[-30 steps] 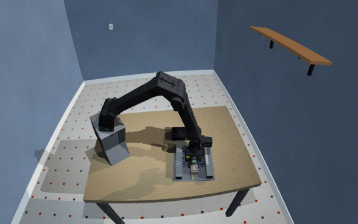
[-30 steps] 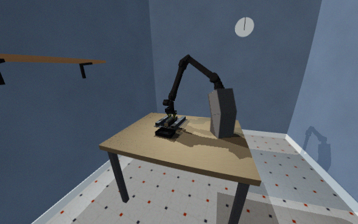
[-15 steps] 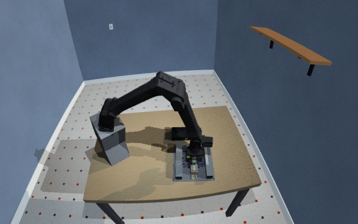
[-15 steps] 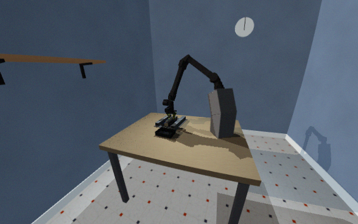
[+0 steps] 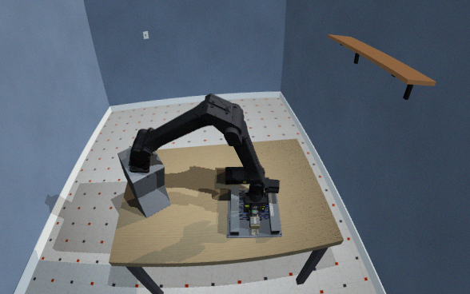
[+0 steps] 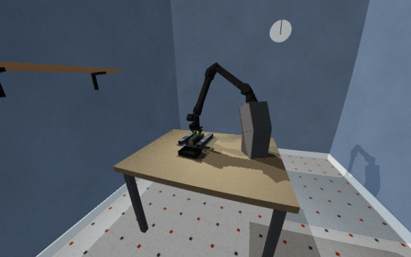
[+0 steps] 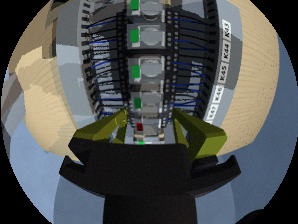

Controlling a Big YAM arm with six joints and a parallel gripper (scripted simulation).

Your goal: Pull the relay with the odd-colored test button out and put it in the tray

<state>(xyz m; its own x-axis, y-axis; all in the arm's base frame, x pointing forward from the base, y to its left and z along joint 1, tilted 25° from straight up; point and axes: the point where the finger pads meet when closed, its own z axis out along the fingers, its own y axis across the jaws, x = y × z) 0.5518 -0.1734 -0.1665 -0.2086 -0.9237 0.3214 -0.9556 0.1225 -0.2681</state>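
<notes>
- A wood shelf [image 5: 384, 60] hangs on the dark blue wall to my side, on black brackets.
- A round white clock [image 6: 280, 31] sits high on the wall.
- A small white wall plate [image 5: 145, 35] is on the far wall.
- The floor [image 6: 196, 223] is pale tile with red and dark dots.

Relays in a row on the panel: five counted in the wrist view; four with a green test button [image 7: 135, 35]; one with a red test button [image 7: 140, 124]
Trays: one, black [image 6: 189, 152]
Desks: one [image 5: 184, 244]
Wall shelves: one [image 5: 380, 60]
</notes>
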